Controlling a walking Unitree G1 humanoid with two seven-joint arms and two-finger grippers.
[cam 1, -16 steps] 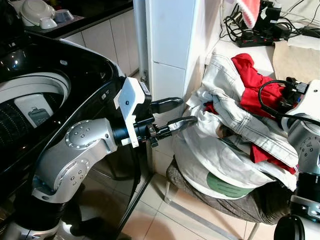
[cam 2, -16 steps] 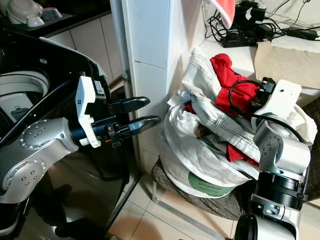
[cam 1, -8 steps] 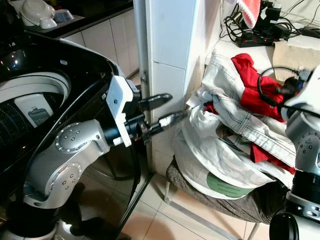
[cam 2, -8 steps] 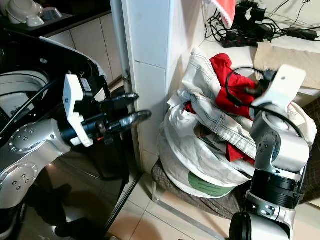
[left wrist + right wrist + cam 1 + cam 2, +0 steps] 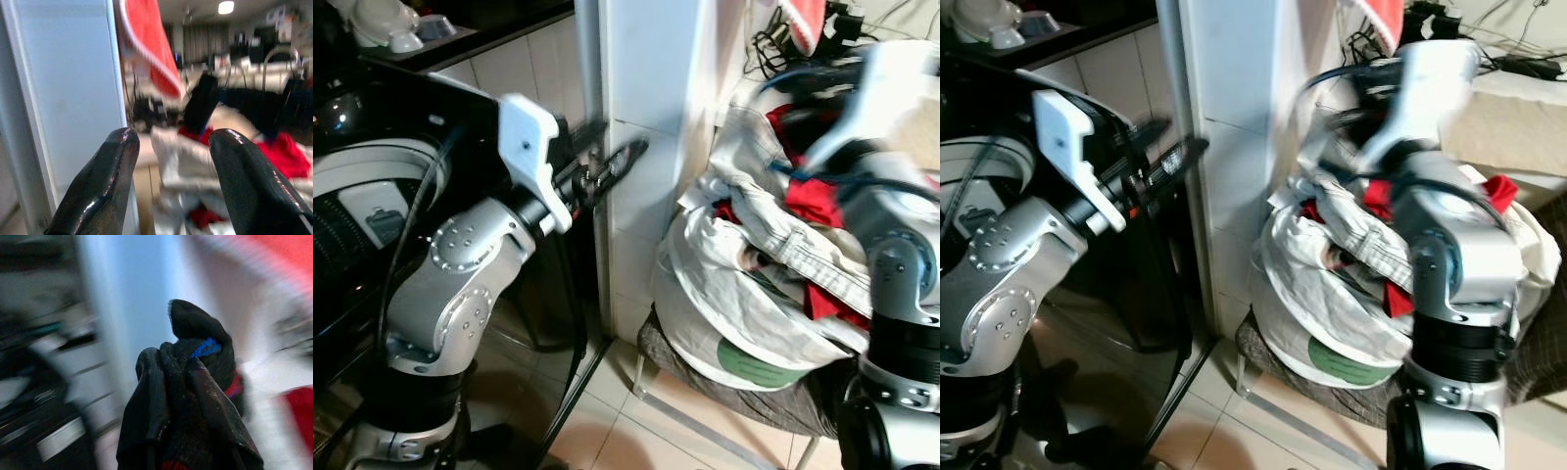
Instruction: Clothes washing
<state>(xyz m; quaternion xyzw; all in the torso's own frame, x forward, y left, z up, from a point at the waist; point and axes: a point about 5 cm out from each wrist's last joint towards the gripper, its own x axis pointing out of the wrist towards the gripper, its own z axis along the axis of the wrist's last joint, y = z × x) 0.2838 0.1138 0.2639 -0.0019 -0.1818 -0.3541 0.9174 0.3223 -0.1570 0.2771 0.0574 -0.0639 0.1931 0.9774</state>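
While our right gripper [image 5: 178, 382] is clamped shut on a dark sock [image 5: 195, 340] with a blue mark, raised above the laundry pile [image 5: 754, 284], our left gripper [image 5: 171, 161] hangs empty with fingers spread beside the white pillar [image 5: 651, 98]. The washing machine [image 5: 372, 186] stands at our left, well apart from the sock.

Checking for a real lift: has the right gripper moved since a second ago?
Yes. The right gripper, shut on a dark garment, has risen from the laundry pile toward the white pillar.
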